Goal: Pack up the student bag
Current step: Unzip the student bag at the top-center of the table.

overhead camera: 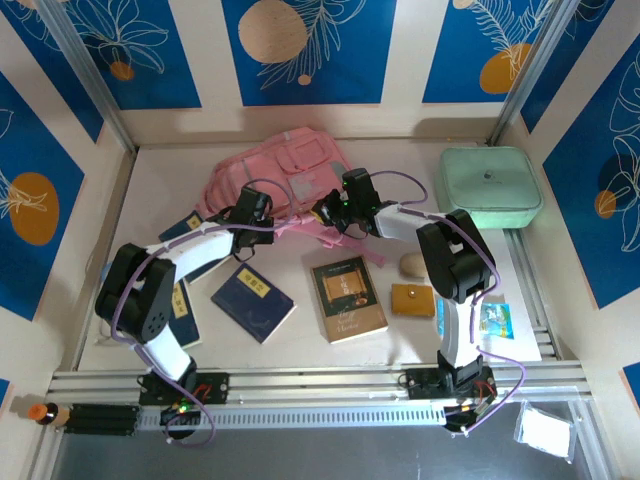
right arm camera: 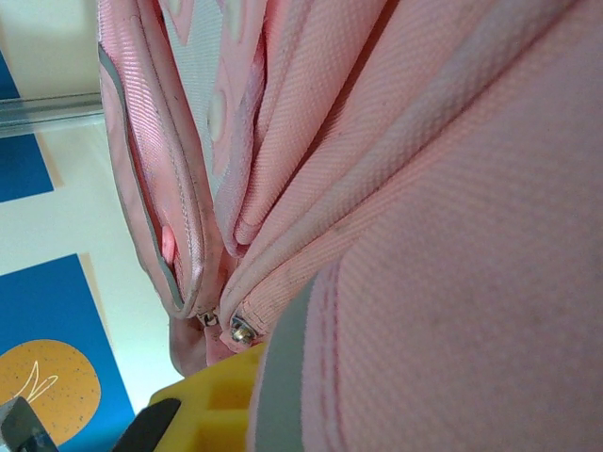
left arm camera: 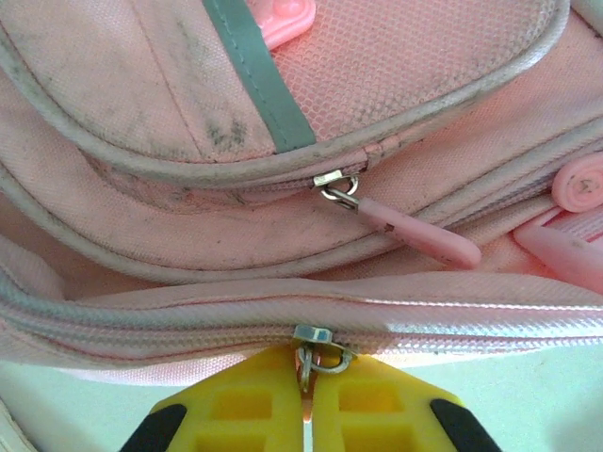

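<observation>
The left fingers (left arm camera: 245, 414), yellow and blocky at the bottom edge of the left wrist view, were pressed together on the zipper pull (left arm camera: 306, 372) hanging from a small metal slider (left arm camera: 313, 334) on the long horizontal zip of the large soft pink fabric backpack (overhead camera: 285, 165). Just above it, a second slider on a grey-trimmed curved pocket carried a loose pink rubber tab (left arm camera: 415, 231) lying slantwise toward the right. The right fingers (right arm camera: 212, 400) showed as a yellow block at the bottom of the right wrist view, closed on a fold of the backpack's pink cloth with grey trim, which draped over them. From the overhead camera, both arms met at the lower edge of the backpack, which lay in the upper middle of the frame on the pale bench (overhead camera: 400, 160). To its right, apart from it, sat a mint-green rounded square case (overhead camera: 490, 187). Below the backpack lay a dark blue book (overhead camera: 252, 301), a brown book (overhead camera: 348, 297), a beige oval lump (overhead camera: 411, 265) and a small tan pouch (overhead camera: 412, 299), with a blue packet (overhead camera: 492, 318) at lower right.
</observation>
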Tool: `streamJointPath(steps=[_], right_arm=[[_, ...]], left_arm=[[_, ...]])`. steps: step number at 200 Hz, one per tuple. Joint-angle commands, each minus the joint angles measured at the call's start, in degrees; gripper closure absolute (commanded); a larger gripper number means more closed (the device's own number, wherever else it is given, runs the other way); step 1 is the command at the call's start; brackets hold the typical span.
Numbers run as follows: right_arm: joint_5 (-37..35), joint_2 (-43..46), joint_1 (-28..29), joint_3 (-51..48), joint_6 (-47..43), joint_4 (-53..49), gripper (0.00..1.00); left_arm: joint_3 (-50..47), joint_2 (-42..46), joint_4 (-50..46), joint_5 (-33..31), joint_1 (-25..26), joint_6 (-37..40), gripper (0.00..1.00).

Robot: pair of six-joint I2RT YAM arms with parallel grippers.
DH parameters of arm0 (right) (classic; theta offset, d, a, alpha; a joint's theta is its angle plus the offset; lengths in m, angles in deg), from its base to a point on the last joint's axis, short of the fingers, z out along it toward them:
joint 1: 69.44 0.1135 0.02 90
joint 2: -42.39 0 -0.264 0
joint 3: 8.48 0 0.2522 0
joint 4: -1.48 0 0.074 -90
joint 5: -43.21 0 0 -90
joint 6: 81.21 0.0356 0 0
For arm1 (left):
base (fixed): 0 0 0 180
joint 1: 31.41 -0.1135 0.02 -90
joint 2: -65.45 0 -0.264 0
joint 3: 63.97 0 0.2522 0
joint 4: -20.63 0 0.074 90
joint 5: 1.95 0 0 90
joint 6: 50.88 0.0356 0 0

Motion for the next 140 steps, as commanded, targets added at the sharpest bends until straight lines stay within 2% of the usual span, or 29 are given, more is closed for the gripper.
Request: streamJointPath(steps=[1,7,42,90,110,140], right_arm=[[2.0,1.5,-0.8,1.2,-1.0,0.6,0.94],[1.9,1.5,-1.0,1.2,-1.3,0.5,0.94],[0.5,1.9,-3.4,0.8,-4.6,-1.8,0.94],[0.6,1.7,-8.7,-0.5,-9.4,-4.1,0.94],[1.6,1.0,-10.6,0.2,-11.2,-4.7,0.94],[3.2,-0.8,-12.5,2.6,-14.5,-5.6,0.92]], left_arm=[[1.0,-0.4,0.1,-2.3,-0.6,1.9,0.97],[0.9,-0.1,-0.2,-2.7,-0.6,2.1,1.00],[-1.2,2.9,-3.1,-5.8,-2.3,1.7,1.00],[-4.9,6.8,-6.5,-3.6,-6.3,0.4,1.00],[-4.3,7.0,-7.8,-0.9,-6.4,2.0,1.00],[-0.6,6.7,-13.3,8.9,-6.2,4.6,1.00]])
